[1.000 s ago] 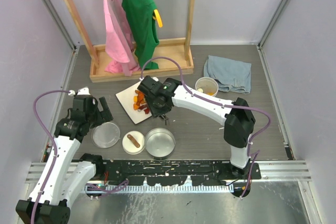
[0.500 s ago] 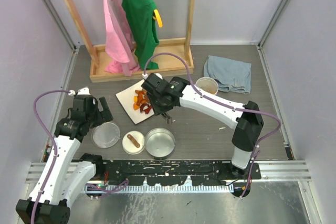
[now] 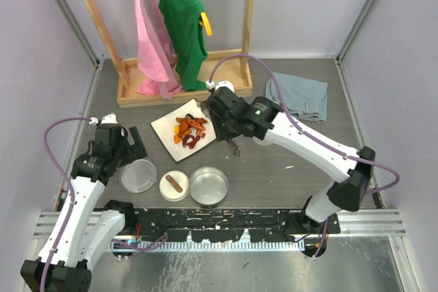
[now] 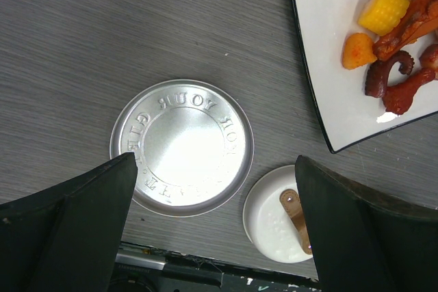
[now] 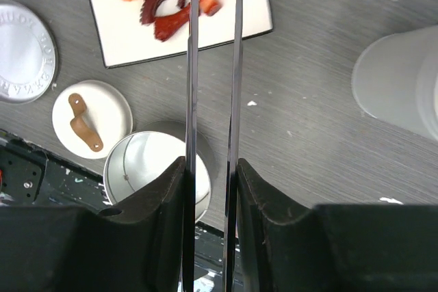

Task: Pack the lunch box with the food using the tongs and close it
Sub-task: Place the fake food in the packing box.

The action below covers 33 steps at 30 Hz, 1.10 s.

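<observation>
Currently my right jaws are clamped across the tongs (image 5: 237, 66), squeezing the two arms nearly parallel. Their long axis runs straight ahead from the jaws to the food (image 5: 164, 15) on the white plate (image 5: 239, 22). The tips reach the frame's upper edge over the orange pieces; whether they pinch one I cannot tell. The open tin (image 5: 147, 158) of the lunch box lies back beside these jaws, but the carry is upward and away from it. My left jaws stand wide apart above the lid (image 4: 181, 147) and small dish (image 4: 270, 213), farther from the food. The top view shows the plate whole, but I cannot make out the tongs there.
</observation>
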Each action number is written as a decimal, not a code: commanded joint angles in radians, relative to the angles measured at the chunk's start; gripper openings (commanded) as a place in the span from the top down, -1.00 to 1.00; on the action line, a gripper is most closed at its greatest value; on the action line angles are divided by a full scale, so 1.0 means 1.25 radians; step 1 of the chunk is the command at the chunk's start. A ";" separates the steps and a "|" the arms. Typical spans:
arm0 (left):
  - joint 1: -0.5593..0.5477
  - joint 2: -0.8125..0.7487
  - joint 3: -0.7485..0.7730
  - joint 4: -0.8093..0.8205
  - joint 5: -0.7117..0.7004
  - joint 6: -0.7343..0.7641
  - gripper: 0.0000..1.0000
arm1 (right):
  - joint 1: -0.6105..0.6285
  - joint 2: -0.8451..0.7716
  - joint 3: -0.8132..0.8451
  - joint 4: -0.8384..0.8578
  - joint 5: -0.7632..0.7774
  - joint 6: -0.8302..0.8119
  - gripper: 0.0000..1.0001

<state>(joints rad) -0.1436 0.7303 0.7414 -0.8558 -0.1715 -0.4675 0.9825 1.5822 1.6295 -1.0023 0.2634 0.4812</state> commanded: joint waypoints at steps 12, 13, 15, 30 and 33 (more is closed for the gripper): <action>0.003 -0.009 0.011 0.031 -0.008 -0.006 -1.00 | -0.095 -0.225 -0.076 -0.090 0.117 0.027 0.29; 0.003 -0.009 0.011 0.031 -0.007 -0.006 -1.00 | -0.099 -0.233 -0.076 -0.099 0.121 0.027 0.28; 0.003 -0.008 0.012 0.031 -0.006 -0.006 -1.00 | -0.107 -0.245 -0.072 -0.118 0.126 0.025 0.28; 0.003 -0.010 0.012 0.031 -0.003 -0.006 -1.00 | -0.212 -0.354 -0.146 -0.193 0.117 -0.017 0.25; 0.003 -0.010 0.011 0.032 -0.004 -0.007 -1.00 | -0.231 -0.362 -0.181 -0.181 0.089 -0.029 0.25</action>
<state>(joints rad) -0.1436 0.7288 0.7414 -0.8558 -0.1715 -0.4675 0.7193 1.1564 1.4353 -1.2617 0.4057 0.4755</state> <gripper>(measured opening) 0.999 0.372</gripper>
